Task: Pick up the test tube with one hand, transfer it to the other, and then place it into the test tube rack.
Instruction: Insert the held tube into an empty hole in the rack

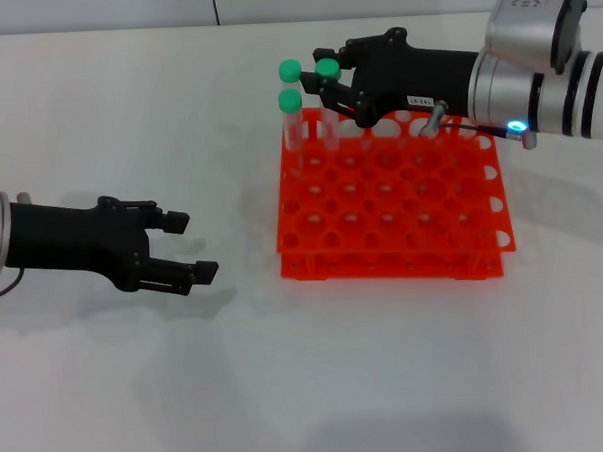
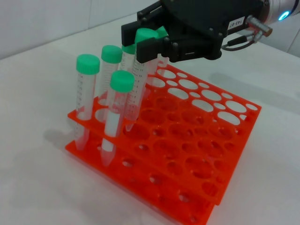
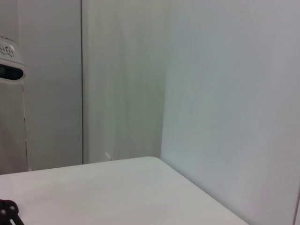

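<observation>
left hand (image 1: 190, 248) idle; right hand (image 1: 328, 93) seemingly pinching test tube (image 2: 138, 70) over rack (image 1: 401, 207)

there is one small white label (image 1: 419, 101) on the black body of the right gripper (image 1: 328, 91), above the far edge of the orange rack (image 1: 390, 197). it carries short dark print, but the characters are too small to read. the tubes (image 2: 86, 101) in the rack have fine printed scale marks on the side, and their numbers cannot be read.
</observation>
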Controlling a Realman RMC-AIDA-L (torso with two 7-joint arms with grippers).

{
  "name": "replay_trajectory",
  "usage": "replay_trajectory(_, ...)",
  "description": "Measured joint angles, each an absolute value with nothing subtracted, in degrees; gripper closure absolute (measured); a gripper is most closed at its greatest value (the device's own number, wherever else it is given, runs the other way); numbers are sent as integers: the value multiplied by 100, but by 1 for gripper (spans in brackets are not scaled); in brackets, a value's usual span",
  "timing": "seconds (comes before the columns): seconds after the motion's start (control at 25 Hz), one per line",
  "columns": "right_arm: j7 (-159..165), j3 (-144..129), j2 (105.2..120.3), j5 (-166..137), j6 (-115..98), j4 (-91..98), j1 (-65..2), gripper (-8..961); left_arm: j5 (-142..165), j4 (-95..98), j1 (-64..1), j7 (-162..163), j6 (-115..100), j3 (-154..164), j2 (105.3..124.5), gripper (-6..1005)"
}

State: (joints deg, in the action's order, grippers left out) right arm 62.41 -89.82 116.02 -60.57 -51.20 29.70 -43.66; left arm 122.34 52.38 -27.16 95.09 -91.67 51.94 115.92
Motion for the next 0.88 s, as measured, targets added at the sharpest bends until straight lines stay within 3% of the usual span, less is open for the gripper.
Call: replay_trajectory(0.88, 6256, -8972, 11607, -6046, -5100, 2967, -4337, 687, 12234, 5238, -2716, 9509, -9167, 5194, 11592, 132)
